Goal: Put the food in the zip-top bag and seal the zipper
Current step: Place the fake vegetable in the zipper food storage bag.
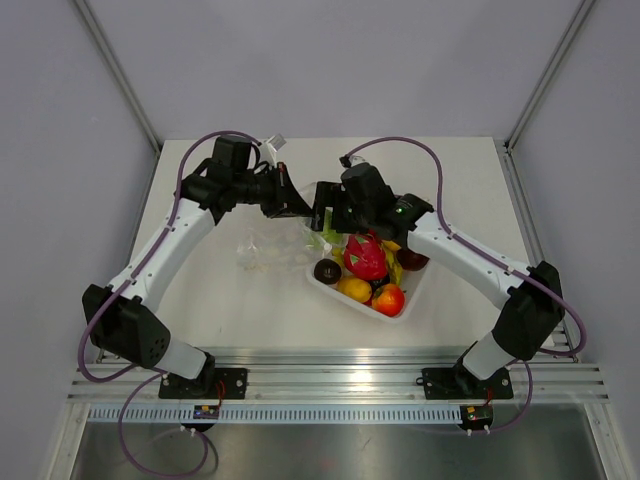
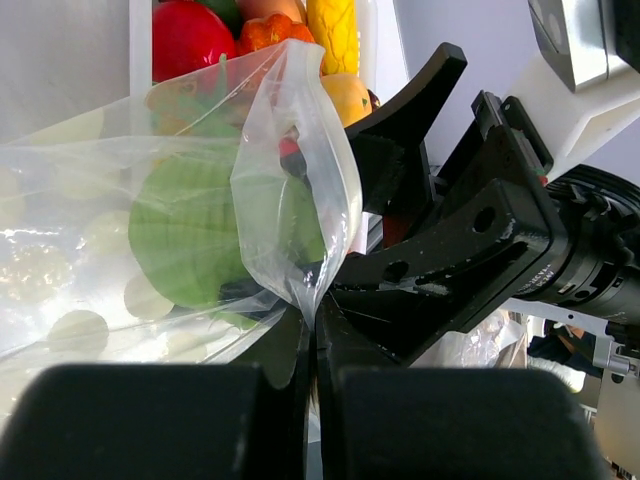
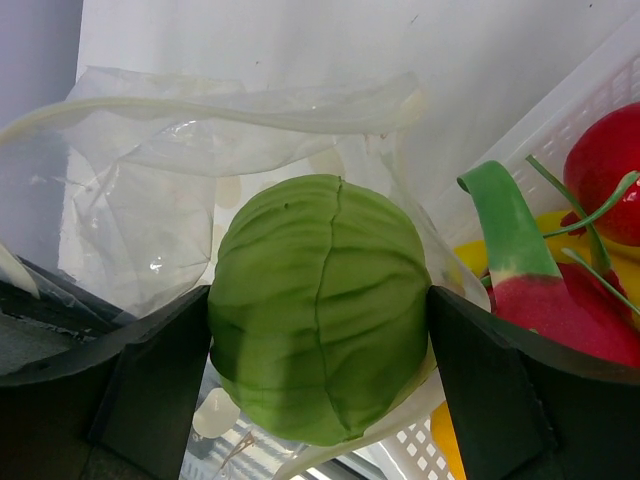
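The see-through zip-top bag (image 1: 262, 250) lies left of the white tray. My left gripper (image 2: 312, 325) is shut on the bag's edge (image 2: 300, 200) and holds it up. My right gripper (image 3: 320, 320) is opening around a green toy cabbage (image 3: 318, 300) at the bag's open mouth (image 3: 200, 150). The cabbage shows through the plastic in the left wrist view (image 2: 195, 235). The bag's mouth strip (image 3: 250, 112) curves open behind the cabbage. In the top view both grippers, the left (image 1: 295, 205) and the right (image 1: 325, 215), meet above the bag's right end. The pink dragon fruit (image 1: 365, 255) lies in the tray.
The white tray (image 1: 412, 300) holds a red fruit (image 1: 388, 298), a yellow one (image 1: 355, 289), a dark purple one (image 1: 327, 270) and others. Its perforated wall (image 3: 590, 95) is right of my right gripper. Grey walls enclose the table.
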{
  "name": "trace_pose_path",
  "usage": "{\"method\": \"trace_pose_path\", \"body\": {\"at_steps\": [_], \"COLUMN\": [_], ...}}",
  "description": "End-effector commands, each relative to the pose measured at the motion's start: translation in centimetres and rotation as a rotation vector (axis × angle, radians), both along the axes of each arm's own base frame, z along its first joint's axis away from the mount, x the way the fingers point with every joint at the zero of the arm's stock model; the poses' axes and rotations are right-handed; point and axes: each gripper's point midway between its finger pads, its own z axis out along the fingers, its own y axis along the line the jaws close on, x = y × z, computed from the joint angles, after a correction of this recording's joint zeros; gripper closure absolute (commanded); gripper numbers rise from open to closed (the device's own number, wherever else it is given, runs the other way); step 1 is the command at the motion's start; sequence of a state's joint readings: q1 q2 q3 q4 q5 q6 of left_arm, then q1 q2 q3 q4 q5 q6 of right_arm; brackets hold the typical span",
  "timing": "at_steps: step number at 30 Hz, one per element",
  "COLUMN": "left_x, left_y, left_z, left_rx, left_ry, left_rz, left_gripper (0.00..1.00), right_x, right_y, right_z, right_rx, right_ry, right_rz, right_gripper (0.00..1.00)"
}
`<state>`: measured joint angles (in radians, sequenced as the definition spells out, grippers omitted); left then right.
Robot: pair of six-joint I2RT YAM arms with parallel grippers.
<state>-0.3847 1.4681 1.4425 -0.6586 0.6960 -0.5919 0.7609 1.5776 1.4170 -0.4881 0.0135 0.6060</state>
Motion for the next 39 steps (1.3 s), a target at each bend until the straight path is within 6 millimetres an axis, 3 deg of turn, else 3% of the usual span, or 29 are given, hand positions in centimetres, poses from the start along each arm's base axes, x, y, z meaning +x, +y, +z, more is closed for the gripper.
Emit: {"method": "trace_pose_path", "body": {"at_steps": [1,11,17,27,32,36,39], "left_x": [0.5,0.9,1.0,0.8,0.7,0.6,0.5], "left_y": [-1.2,-1.6,-1.9,-2.2,-2.2,-2.2,-2.2], "left_z": [1.8,0.4,0.2,0.4,0.3,0.5,0.7], "left_rx": [-0.057,-0.061,-0.079,-0.101,-0.104,-0.111,-0.115], "left_ry": [-0.07,-0.041,-0.038,-0.04,-0.04,-0.041,-0.047], "left_rz": [-0.05,-0.059,-0.073,-0.086,-0.091,-0.098,-0.101], "left_gripper": [1.0,1.0,1.0,1.0,1.0,1.0,1.0], "right_x": [-0.9,-1.5,-2.0,-2.1,-1.8,-0.8,-0.1], "right_y": [2.1,-1.3,-3.0,-3.8,-5.9,-8.0,-9.3], "right_z": [4.1,8.0,9.1,8.9,8.9,7.6,5.4], "right_rx": [0.117,0.141,0.155,0.157,0.128,0.122,0.141], "right_ry": [-0.073,-0.177,-0.212,-0.207,-0.23,-0.182,-0.104], "right_rz": [0.079,-0.021,-0.071,-0.107,-0.193,-0.279,-0.305], "right_gripper": [0.07,0.06,0.06,0.07,0.07,0.12,0.18]}}
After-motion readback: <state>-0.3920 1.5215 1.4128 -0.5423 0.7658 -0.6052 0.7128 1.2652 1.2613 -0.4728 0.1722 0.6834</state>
